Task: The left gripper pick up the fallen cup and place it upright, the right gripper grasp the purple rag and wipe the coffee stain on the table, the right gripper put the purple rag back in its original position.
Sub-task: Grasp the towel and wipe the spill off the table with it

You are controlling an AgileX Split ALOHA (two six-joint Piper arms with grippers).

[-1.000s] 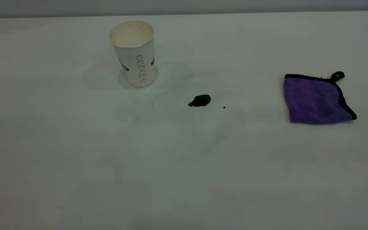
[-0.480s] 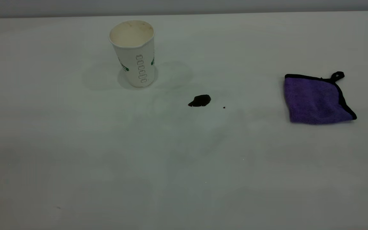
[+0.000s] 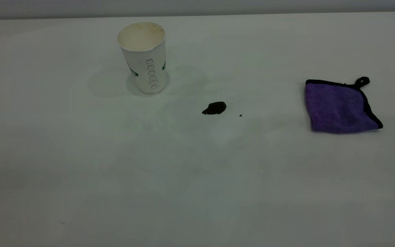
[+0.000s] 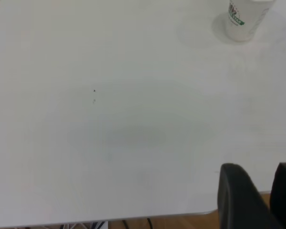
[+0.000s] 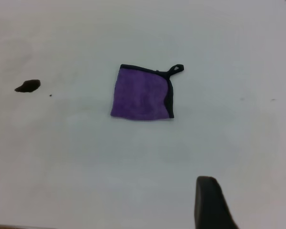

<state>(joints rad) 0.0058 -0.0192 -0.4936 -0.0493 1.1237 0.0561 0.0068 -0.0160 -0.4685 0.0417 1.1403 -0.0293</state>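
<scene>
The left end effector [image 4: 260,168] shows as two matte black fingers [image 4: 236,195], broad and slab-like with softly rounded tips, dark against the white worktop [image 4: 133,119]. Their surfaces are plain, with no visible markings, screws or cables. The right end effector [image 5: 250,191] shows one finger [image 5: 209,205] of the same flat black finish, tapering to a blunt rounded tip, and only a thin black sliver of the second. The rest of both arms is out of view.

Lab test bench: bare white surface [image 3: 197,192], plain grey wall behind, wood floor under its edge.
</scene>
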